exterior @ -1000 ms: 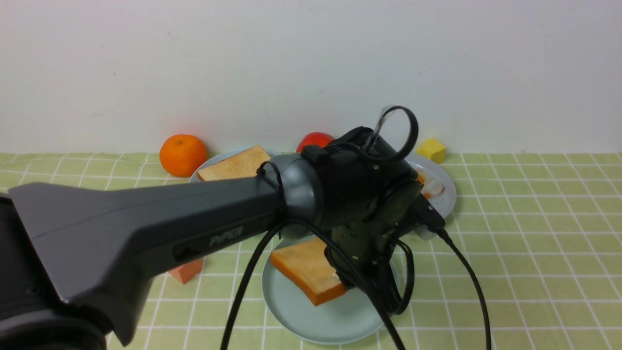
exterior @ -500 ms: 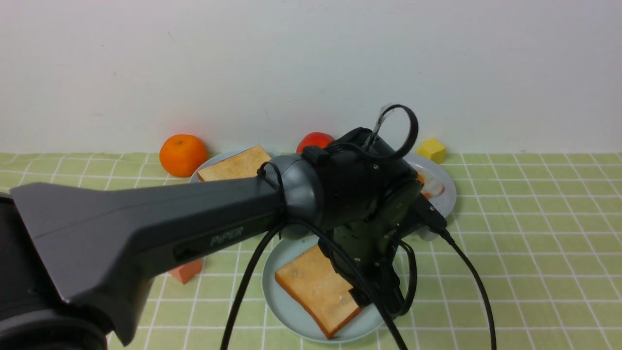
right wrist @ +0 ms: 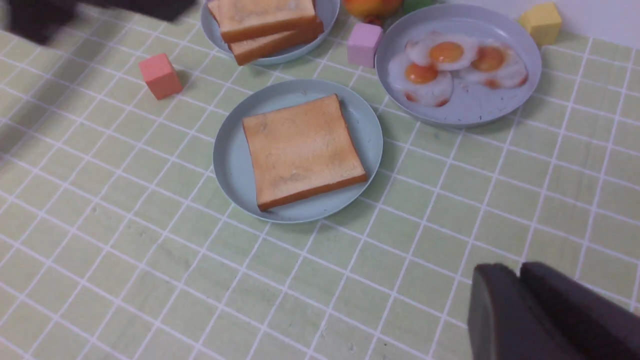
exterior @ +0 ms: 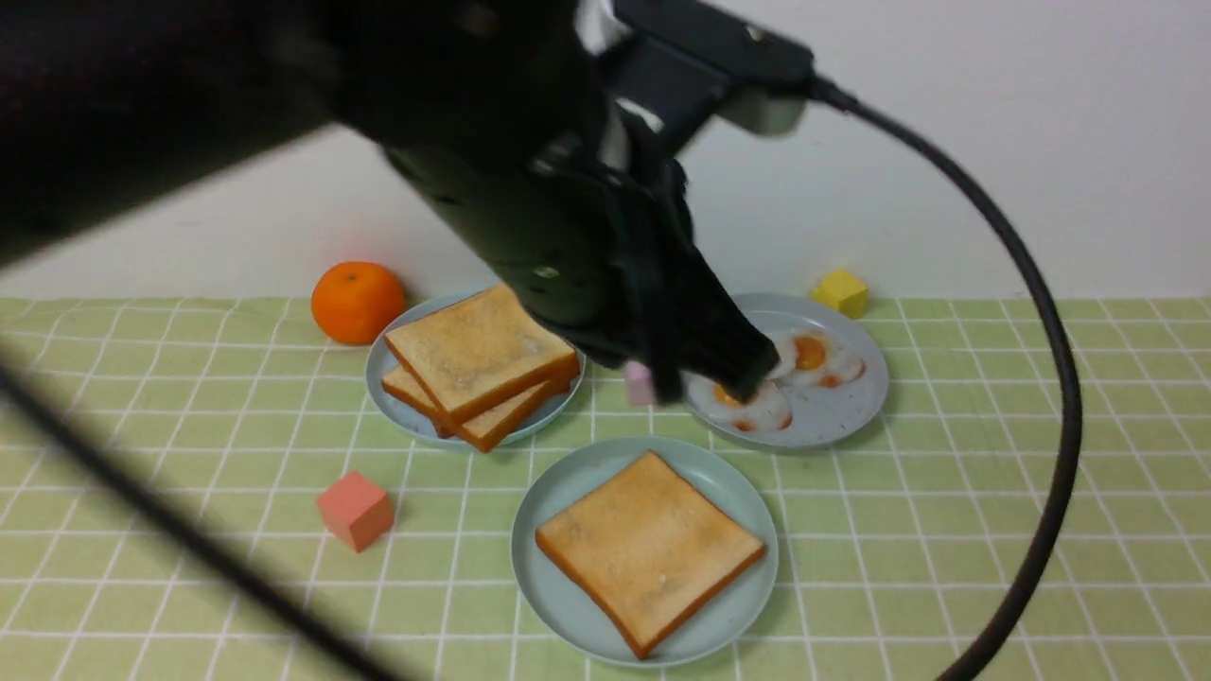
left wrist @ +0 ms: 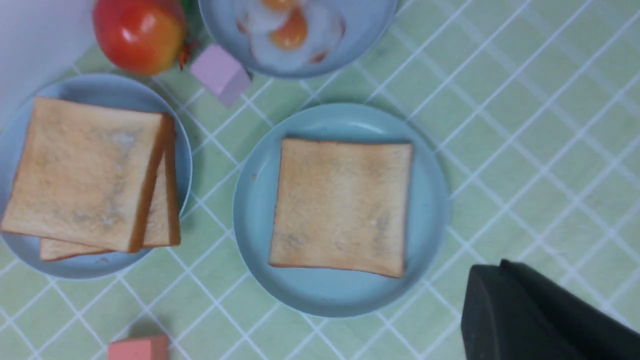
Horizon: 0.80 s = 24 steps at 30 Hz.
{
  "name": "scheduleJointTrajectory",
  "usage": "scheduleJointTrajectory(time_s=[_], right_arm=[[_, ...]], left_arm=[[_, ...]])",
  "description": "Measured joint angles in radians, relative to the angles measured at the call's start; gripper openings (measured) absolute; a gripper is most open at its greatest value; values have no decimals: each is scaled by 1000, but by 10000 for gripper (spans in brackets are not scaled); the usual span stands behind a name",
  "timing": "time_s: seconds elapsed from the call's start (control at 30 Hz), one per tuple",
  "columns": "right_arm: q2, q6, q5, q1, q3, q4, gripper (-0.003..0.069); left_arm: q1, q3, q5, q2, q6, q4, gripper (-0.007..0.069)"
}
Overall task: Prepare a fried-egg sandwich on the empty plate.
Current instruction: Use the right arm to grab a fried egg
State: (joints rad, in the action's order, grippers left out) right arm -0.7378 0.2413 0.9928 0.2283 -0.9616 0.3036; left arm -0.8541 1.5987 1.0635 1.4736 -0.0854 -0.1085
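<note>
Setting: a staged robot test bench, not a working kitchen. Indicators: table (exterior: pixel 1041 492) under a green checked cloth against a bare white wall (exterior: pixel 993 142); toy fried eggs (exterior: pixel 804 364) on the far right plate (exterior: pixel 842 421); toy toast slice (exterior: pixel 648 544) on the near plate (exterior: pixel 558 605); loose red cube (exterior: pixel 356 511) and yellow cube (exterior: pixel 841 291); cabled black robot arm (exterior: pixel 530 208).

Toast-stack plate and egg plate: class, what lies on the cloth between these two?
A small pink cube stands between the toast-stack plate and the egg plate. It shows clearest in the right wrist view.
</note>
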Motion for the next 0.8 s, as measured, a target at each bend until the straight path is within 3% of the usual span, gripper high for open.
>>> scheduleJointTrajectory(time_s=[0.1, 0.3, 0.53, 0.6, 0.8], right_arm=[[-80, 0, -44, 0, -1, 2, 86], [-349, 0, -181, 0, -19, 43, 106], [-697, 29, -214, 0, -195, 47, 123], [-792, 102, -228, 0, -252, 29, 126], [-1061, 476, -244, 0, -436, 20, 157]], left_arm=[[0, -97, -32, -133, 2, 55, -13], [0, -509, -262, -470, -1, 109, -13], [0, -856, -553, -830, -47, 119, -13], [0, -908, -622, -899, -54, 119, -13], [0, -951, -697, -996, -98, 97, -13]])
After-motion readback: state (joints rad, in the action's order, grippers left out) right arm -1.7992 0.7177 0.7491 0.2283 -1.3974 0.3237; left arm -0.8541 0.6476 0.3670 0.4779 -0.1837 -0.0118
